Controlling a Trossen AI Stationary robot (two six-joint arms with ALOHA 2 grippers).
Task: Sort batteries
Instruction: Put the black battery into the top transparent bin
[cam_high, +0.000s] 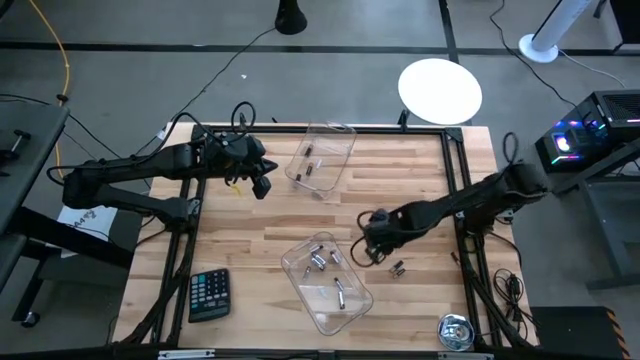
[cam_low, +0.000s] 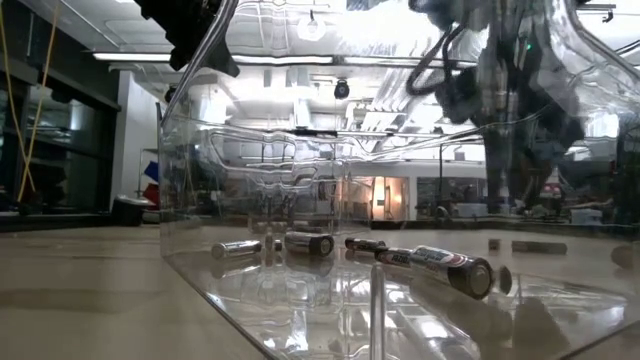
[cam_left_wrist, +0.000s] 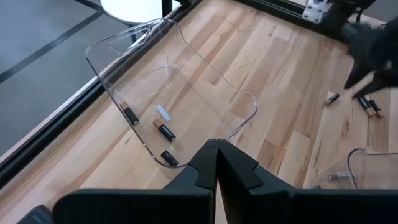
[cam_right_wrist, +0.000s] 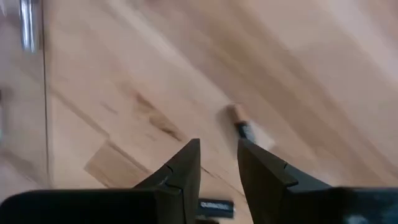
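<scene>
Two clear trays lie on the wooden table. The far tray holds three batteries. The near tray holds several batteries. Loose batteries lie on the wood right of the near tray. My left gripper is shut and hovers just left of the far tray. My right gripper stands slightly open between the near tray and the loose batteries, fingers pointing down. One copper-tipped battery lies just beyond its fingertips. My right gripper shows a dark labelled battery in the gap far back between its fingers. I cannot tell whether the fingers touch it or whether it lies on the wood below them.
A black calculator lies at the near left corner and a round tape measure at the near right corner. One more battery lies apart on the wood. Bare wood spreads between the two trays.
</scene>
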